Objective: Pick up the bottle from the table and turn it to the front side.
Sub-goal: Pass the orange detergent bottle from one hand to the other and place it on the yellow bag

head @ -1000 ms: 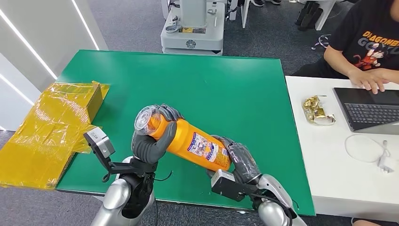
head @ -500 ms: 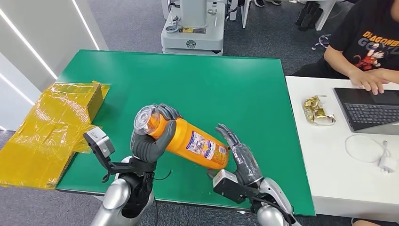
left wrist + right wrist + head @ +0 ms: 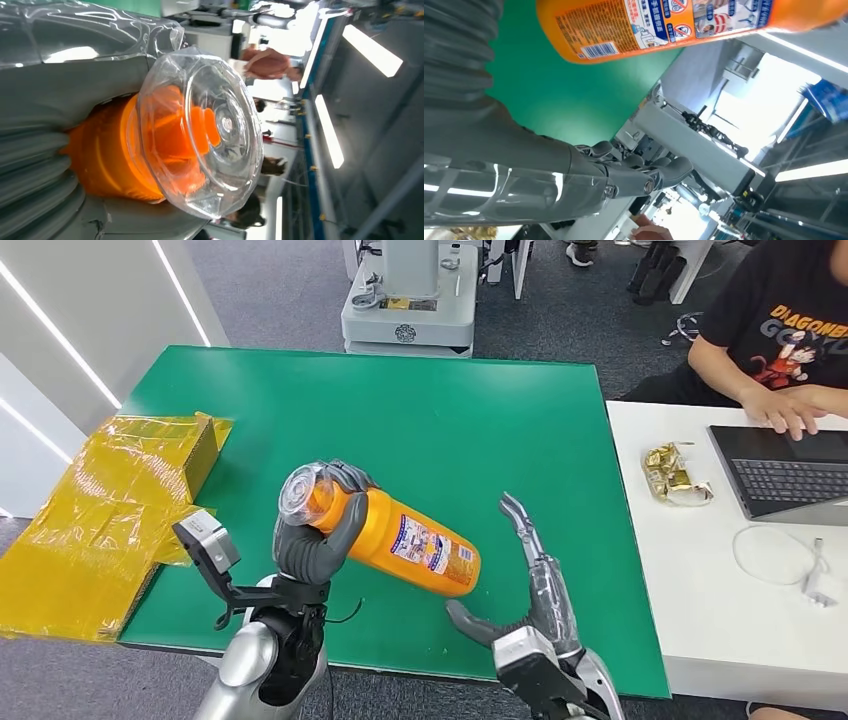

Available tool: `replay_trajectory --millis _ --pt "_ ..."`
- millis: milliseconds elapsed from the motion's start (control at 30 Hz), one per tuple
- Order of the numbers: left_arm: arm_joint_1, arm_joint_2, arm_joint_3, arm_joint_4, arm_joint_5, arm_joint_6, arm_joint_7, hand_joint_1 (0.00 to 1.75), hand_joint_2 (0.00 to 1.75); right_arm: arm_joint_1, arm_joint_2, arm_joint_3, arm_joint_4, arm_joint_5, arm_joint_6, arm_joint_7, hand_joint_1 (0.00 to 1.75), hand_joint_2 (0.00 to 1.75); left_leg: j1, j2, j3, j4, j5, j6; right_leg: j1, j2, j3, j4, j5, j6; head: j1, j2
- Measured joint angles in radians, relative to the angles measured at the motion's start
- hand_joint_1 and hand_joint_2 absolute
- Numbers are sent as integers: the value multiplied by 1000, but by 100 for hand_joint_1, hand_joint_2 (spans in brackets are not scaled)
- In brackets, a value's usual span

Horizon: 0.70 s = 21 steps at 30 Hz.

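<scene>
We are seeing the orange bottle (image 3: 385,528) tilting above the green desk (image 3: 450,420), its neck partly hiding under the left robot hand (image 3: 315,535) gripping it; the right robot hand (image 3: 530,585) is spreading empty, apart.

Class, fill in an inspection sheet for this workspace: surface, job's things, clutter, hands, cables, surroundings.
Surface: green table, white desk beside it.
Job's things: orange bottle, clear cap, tilted above the table.
Clutter: yellow-wrapped box; gold wrapper.
Hands: left hand grips the bottle's neck; right hand apart from it, fingers spread.
Cables: white cable with charger.
Surroundings: person at a laptop; grey machine base.
</scene>
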Motion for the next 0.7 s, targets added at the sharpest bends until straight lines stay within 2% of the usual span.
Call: replay_trajectory --millis 100,400,567,700 --pt "5 0 6 -22 2 14 -22 175 175 67 11 -10 -68 -14 -42 -10 0 175 0 0 0 0 0 0 0 0 0 0 -1 0 0 0" --pt "7 7 58 -64 -78 70 5 175 175 197 16 -15 -204 -87 -168 -79 0 175 0 0 0 0 -1 0 0 0 0 0 -1 0 0 0" --pt "7 33 113 -82 -307 175 -9 175 175 231 16 -13 -289 -136 -236 -147 0 175 0 0 0 0 0 0 0 0 0 0 -1 -1 0 0" --pt "7 88 148 -83 -584 230 12 175 175 250 16 -14 -341 -151 -251 -160 0 175 0 0 0 -1 0 0 0 0 0 0 -1 -1 0 0"
